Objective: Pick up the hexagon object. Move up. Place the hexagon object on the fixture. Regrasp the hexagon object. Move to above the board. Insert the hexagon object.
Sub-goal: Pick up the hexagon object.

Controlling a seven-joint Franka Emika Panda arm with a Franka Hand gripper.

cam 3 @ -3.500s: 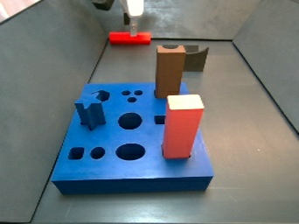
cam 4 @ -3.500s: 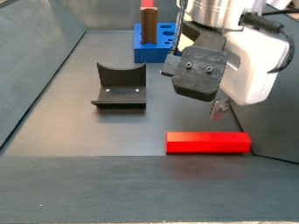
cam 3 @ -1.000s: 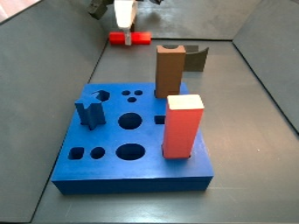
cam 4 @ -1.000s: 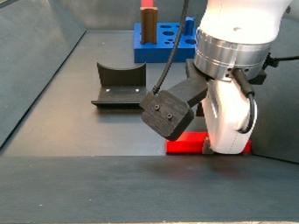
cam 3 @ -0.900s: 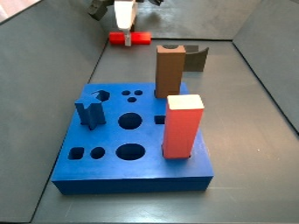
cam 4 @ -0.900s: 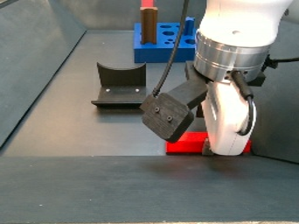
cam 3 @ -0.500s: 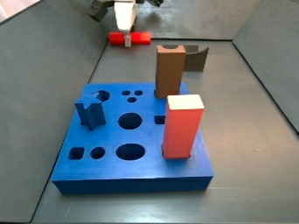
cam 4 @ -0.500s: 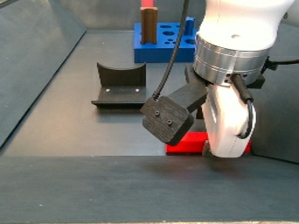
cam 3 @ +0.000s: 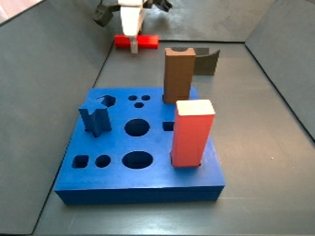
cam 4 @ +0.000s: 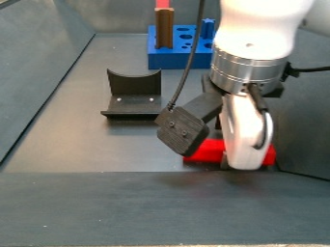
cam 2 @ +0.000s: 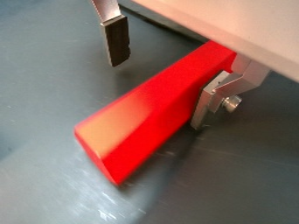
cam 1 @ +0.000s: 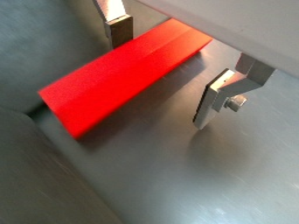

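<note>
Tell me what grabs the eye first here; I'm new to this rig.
The bright red rod lying flat on the grey floor, with the open pincer straddling it. In a side view, the blue board fills the foreground, a tall red block standing in it.

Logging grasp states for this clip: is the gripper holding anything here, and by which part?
Nothing is held yet. The gripper is open, its fingers straddling the hexagon object lying on the floor, without visibly touching it.
</note>
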